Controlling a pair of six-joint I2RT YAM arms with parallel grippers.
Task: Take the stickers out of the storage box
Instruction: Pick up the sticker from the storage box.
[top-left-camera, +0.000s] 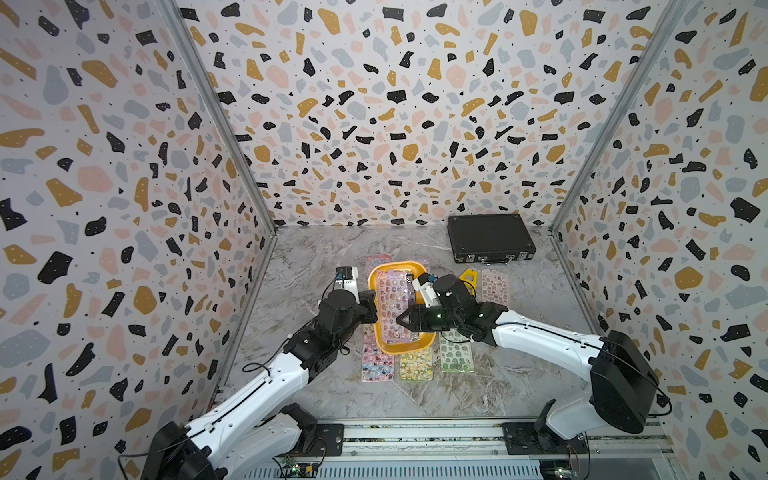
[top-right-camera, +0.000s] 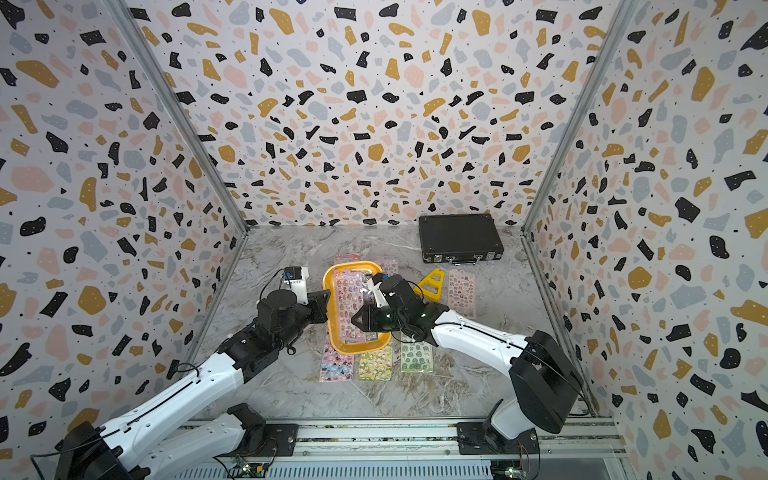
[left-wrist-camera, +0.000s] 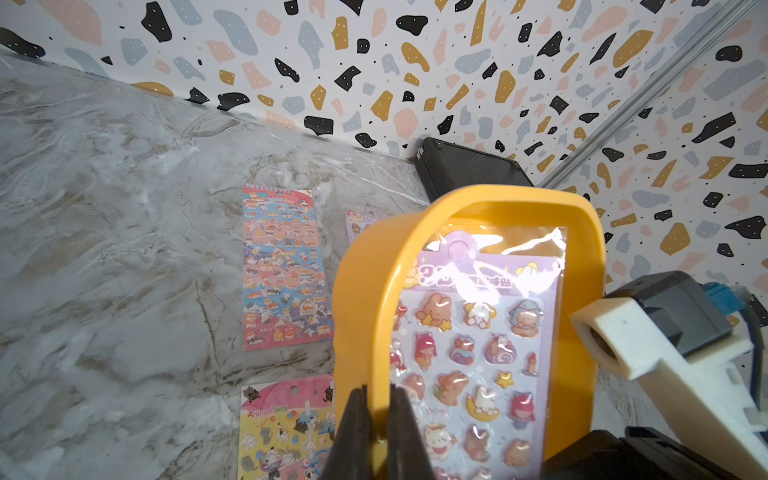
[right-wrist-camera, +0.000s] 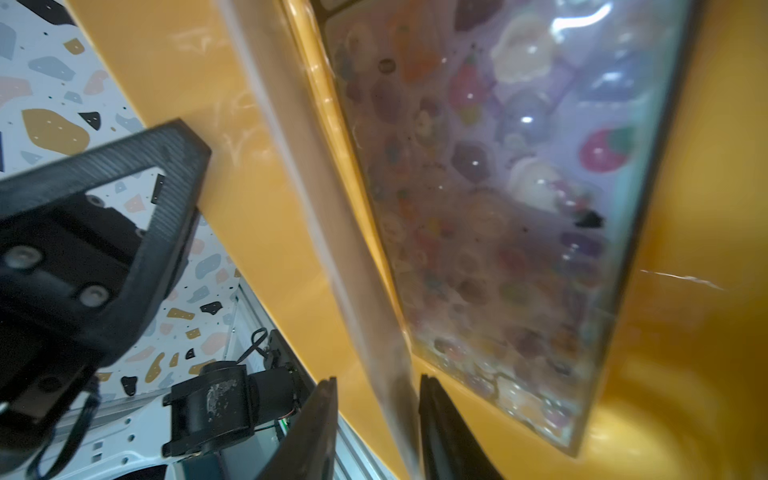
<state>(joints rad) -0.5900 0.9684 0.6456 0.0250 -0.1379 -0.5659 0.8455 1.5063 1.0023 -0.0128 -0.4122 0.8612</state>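
The yellow-orange storage box (top-left-camera: 411, 351) (top-right-camera: 361, 350) lies mid-table, with a purple sheet of stickers (top-left-camera: 395, 305) (left-wrist-camera: 478, 353) inside it. My left gripper (top-left-camera: 372, 309) (left-wrist-camera: 378, 415) is shut on the box's left wall. My right gripper (top-left-camera: 401, 320) (right-wrist-camera: 376, 399) reaches into the box from the right. Its jaws stand apart, and the blurred edge of a clear sleeve (right-wrist-camera: 332, 249) runs between them. More stickers lie on the table: pink (top-left-camera: 376, 361), yellow-green (top-left-camera: 415, 363) and green (top-left-camera: 456, 353) sheets in front of the box, and a pink sheet (top-left-camera: 495, 286) to its right.
A black latched briefcase (top-left-camera: 490, 241) sits at the back right against the wall. A yellow triangular plastic piece (top-left-camera: 469, 276) lies just right of the box, behind my right arm. Patterned walls close in the left, back and right sides.
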